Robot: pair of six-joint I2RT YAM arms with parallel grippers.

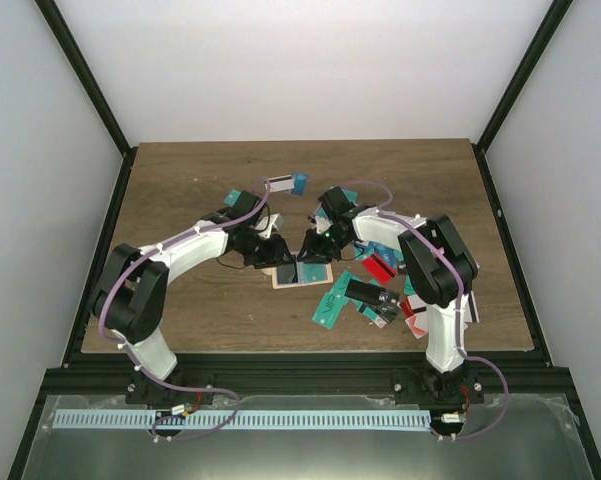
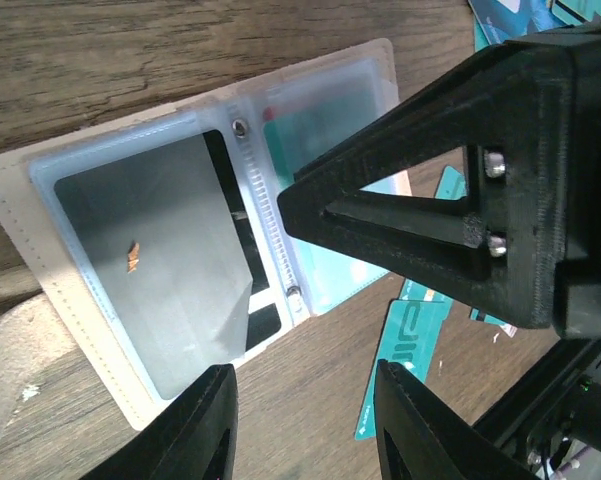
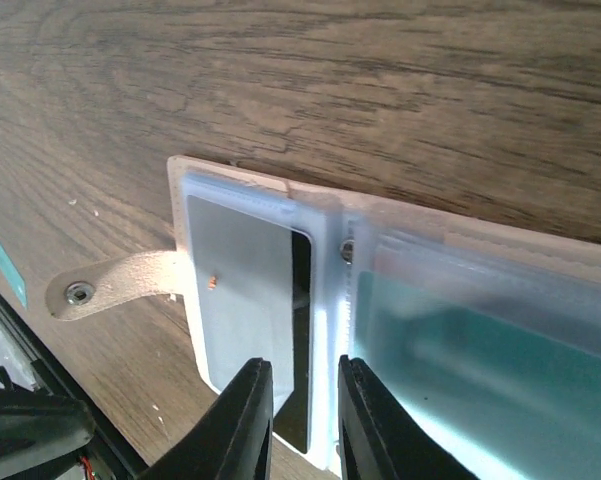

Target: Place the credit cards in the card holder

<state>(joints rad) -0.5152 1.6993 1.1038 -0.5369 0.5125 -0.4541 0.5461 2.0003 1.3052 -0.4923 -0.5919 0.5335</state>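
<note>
The tan card holder point(image 1: 300, 273) lies open on the table between my two grippers. In the left wrist view the card holder point(image 2: 250, 190) has a black card point(image 2: 130, 200) in one clear sleeve and a teal card point(image 2: 330, 130) in the other. My left gripper point(image 2: 305, 430) is open and empty over bare wood at the holder's edge. My right gripper point(image 3: 305, 420) is open with a narrow gap, just above the holder's spine point(image 3: 325, 260) and the black card's exposed edge point(image 3: 298, 330). The snap tab point(image 3: 110, 285) lies flat on the wood.
Loose cards lie to the right of the holder: teal point(image 1: 332, 308), black point(image 1: 365, 292), red point(image 1: 380, 265). More cards lie at the back point(image 1: 285, 183). A teal card point(image 2: 410, 350) lies next to the left fingers. The right gripper's body point(image 2: 460, 200) hangs over the holder.
</note>
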